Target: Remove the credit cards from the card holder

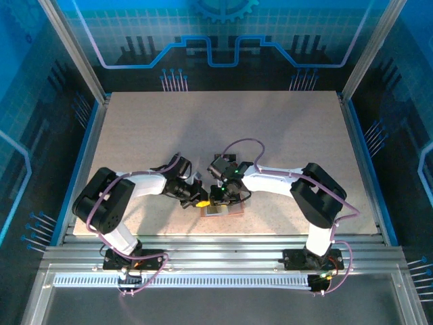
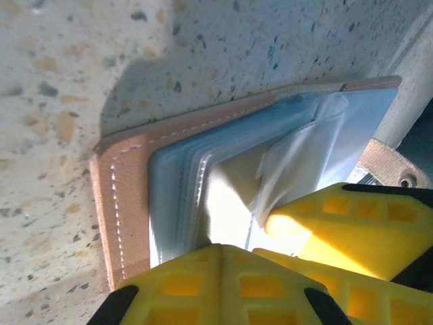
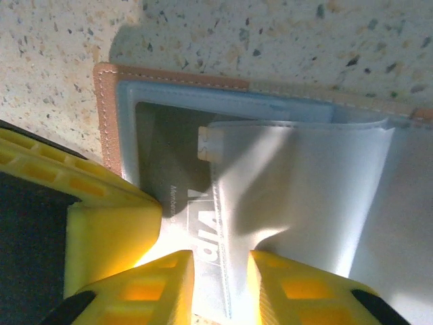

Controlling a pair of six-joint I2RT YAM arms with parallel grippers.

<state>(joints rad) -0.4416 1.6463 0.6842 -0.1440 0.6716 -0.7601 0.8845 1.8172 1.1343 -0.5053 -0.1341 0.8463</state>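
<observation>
Working the open card holder (image 1: 218, 210) at table (image 1: 270, 135) 6 o'clock.
Left gripper (image 2: 270, 254) pinches a clear sleeve (image 2: 298, 159); right gripper (image 3: 220, 267) is open over another sleeve; card (image 3: 172, 183) beneath.

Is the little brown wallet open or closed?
Open. The wallet lies spread flat on the table, its clear sleeves exposed, with a card showing through one.

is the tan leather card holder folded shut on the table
No, the tan leather card holder lies open, its pale clear sleeves spread out on the speckled table.
</observation>
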